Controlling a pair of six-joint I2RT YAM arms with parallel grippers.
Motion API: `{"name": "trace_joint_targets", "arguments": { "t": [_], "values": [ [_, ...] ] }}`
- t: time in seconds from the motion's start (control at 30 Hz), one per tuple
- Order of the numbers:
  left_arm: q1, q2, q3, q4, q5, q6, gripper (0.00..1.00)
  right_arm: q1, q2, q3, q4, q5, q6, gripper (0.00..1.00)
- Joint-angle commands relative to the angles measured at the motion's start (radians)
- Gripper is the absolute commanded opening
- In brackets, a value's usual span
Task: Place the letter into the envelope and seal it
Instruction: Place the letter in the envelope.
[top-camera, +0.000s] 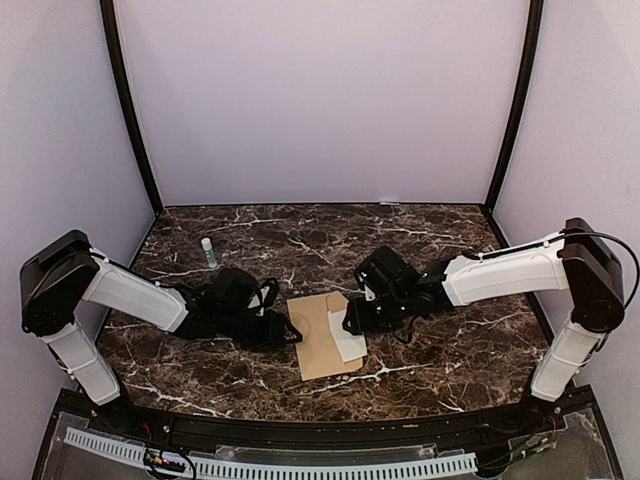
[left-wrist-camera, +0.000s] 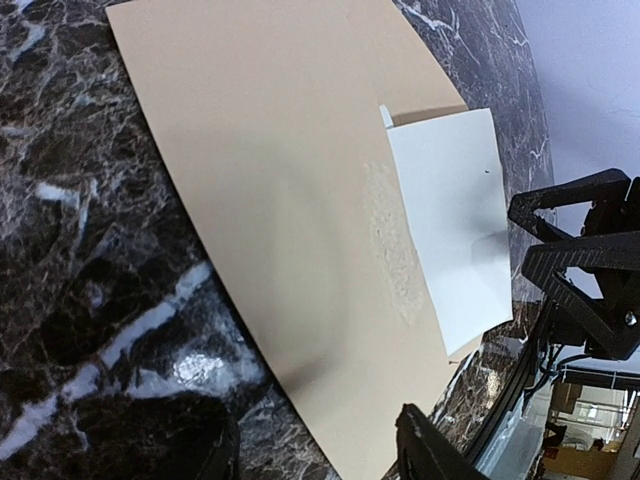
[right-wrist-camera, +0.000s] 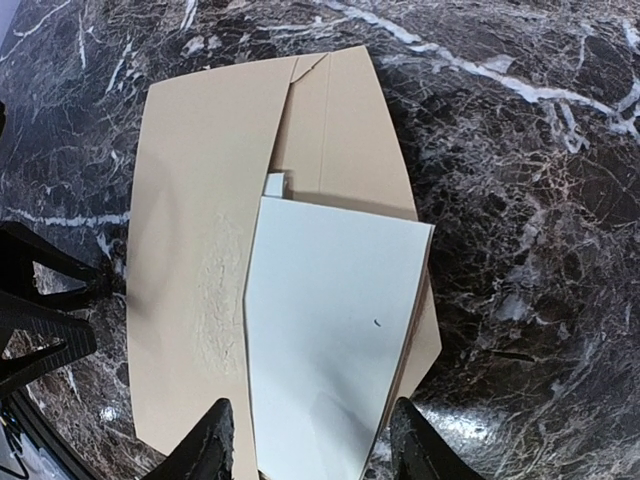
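Lying near-to-far, envelope (top-camera: 316, 345), mouth rightward

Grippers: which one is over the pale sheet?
The right gripper: the pale letter lies between its fingers. The left gripper sits at the brown envelope's opposite edge, away from the letter.

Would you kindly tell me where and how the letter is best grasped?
Probably grip the letter at its end nearest the right gripper, coming low from that side: that end overhangs the envelope, so jaws can straddle it, while the rest lies flat.
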Motion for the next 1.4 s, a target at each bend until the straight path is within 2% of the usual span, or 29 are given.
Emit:
{"name": "trace_joint_targets", "arguments": {
  "t": [0.0, 0.67, 1.07, 1.37],
  "values": [
    [0.004, 0.012, 0.024, -0.001, 0.010, 0.017, 0.52, 0.005, 0.024, 0.042, -0.018, 0.045, -0.021, 0.49],
    [0.004, 0.029, 0.032, 0.002, 0.015, 0.021, 0.50, 0.002, 0.094, 0.100, -0.052, 0.077, -0.040, 0.48],
    [0.004, 0.064, 0.036, 0.025, 0.031, 0.020, 0.42, 0.002, 0.136, 0.121, -0.045, 0.052, -0.059, 0.44],
    [0.004, 0.080, 0.039, 0.034, 0.037, 0.020, 0.41, 0.003, 0.158, 0.139, -0.030, 0.025, -0.078, 0.43]
  ]
}}
